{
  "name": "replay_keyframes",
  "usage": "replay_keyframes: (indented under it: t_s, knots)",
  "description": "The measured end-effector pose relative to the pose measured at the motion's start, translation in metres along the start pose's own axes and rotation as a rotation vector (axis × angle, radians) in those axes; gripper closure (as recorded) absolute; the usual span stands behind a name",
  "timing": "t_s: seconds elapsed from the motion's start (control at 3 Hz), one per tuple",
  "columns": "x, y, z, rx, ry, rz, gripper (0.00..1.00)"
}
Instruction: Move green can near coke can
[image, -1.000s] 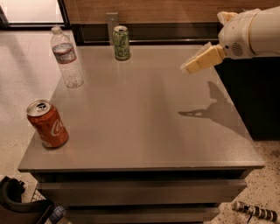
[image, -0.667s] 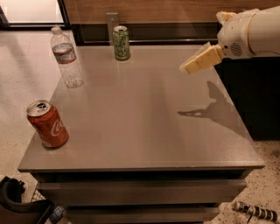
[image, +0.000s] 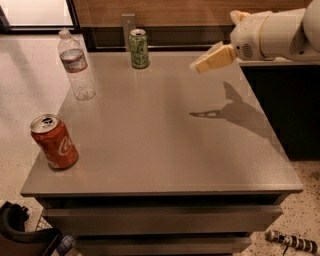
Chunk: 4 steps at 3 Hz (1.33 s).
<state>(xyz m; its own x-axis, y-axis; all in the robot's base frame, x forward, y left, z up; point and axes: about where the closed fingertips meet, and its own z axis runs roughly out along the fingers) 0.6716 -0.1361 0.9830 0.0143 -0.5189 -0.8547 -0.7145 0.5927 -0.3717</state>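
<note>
Over table (image: 165, 150), gripper (image: 212, 59) hovers empty, well apart from green can (image: 139, 48); open or closed, can't tell. Approach step: reach it, grasp, carry toward coke can (image: 54, 142).

cream tool (image: 200, 65) over far right of grey table (image: 165, 150); white-patterned green can (image: 139, 48); red, white-scripted coke can (image: 55, 142)

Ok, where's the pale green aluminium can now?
Camera view: the green can stands at the grey table's far edge, right of the clear plastic bottle; the gripper hovers further right.
</note>
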Motion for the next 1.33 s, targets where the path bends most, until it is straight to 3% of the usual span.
replay_keyframes:
  t_s: [0.33, 0.67, 1.33]
  knots:
    - [-0.012, -0.017, 0.063, -0.025, -0.114, 0.027, 0.0]
    - [-0.017, -0.025, 0.115, -0.056, -0.163, 0.054, 0.0]
    - [-0.02, -0.018, 0.188, -0.113, -0.178, 0.109, 0.0]
